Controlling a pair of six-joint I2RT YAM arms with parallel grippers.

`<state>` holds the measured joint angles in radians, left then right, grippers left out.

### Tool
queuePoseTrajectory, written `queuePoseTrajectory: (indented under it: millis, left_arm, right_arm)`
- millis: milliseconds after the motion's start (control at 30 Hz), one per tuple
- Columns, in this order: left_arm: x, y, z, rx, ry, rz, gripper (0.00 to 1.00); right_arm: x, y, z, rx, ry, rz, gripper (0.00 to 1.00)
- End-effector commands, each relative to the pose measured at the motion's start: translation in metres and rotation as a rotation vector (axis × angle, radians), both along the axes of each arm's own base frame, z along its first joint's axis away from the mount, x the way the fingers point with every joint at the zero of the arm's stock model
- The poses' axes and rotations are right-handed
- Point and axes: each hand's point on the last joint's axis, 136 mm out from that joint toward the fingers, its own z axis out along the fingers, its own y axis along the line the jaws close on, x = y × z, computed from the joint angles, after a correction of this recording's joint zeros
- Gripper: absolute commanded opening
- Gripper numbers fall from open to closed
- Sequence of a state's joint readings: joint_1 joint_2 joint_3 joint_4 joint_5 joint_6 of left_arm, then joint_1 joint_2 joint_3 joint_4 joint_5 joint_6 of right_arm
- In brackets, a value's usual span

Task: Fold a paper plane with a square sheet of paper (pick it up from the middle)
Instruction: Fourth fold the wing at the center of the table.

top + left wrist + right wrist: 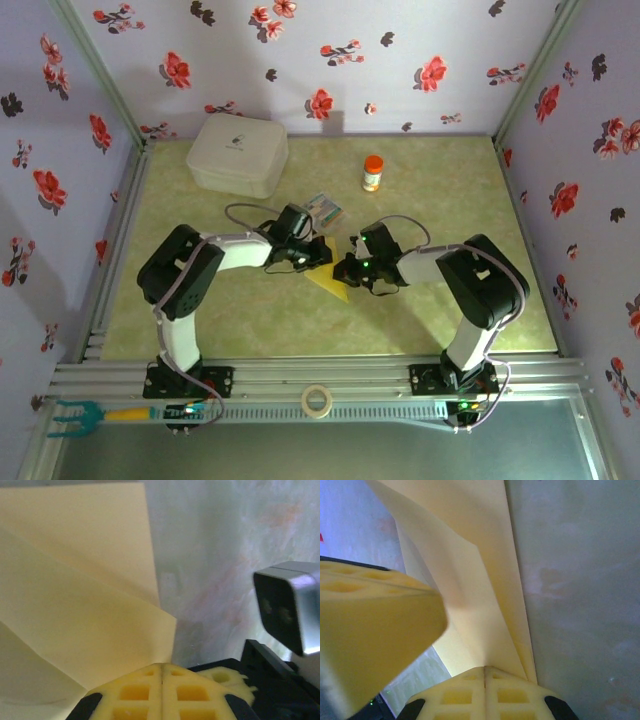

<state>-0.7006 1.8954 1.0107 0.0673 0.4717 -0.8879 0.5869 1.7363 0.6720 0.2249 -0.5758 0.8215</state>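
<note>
Paper (75,605) (plain yellow) is partly folded, creased into overlapping angled flaps.

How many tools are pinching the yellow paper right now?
2. The left tool is shut on the yellow paper from its left side, the right tool from its right, mid-table.

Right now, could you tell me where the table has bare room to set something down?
The back right is bare, from the orange-capped bottle to the right wall. So is the near strip in front of the yellow paper. Crowded: the centre, where the left gripper and right gripper pinch that paper beside the packet, and the white box corner.
</note>
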Motion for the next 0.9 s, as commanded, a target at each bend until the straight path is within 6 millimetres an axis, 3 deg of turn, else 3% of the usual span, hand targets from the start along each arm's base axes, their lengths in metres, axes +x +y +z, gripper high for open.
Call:
queuePoseTrajectory:
  millis: [0,333,567,867]
  left_arm:
    - [-0.001,0.005,-0.024,0.039,0.041,0.020,0.03]
    - [0.023,0.038,-0.047,0.104,0.056,0.074,0.02]
    - [0.047,0.052,-0.040,0.107,0.028,0.075,0.03]
    - [0.078,0.088,-0.040,0.130,0.021,0.114,0.03]
  right_arm:
    - [-0.040,-0.039,-0.053,-0.200,0.178,-0.039,0.00]
    - [-0.046,-0.042,-0.058,-0.212,0.192,-0.035,0.00]
    - [-0.047,-0.042,-0.057,-0.207,0.195,-0.031,0.00]
    - [-0.049,-0.042,-0.058,-0.203,0.198,-0.027,0.00]
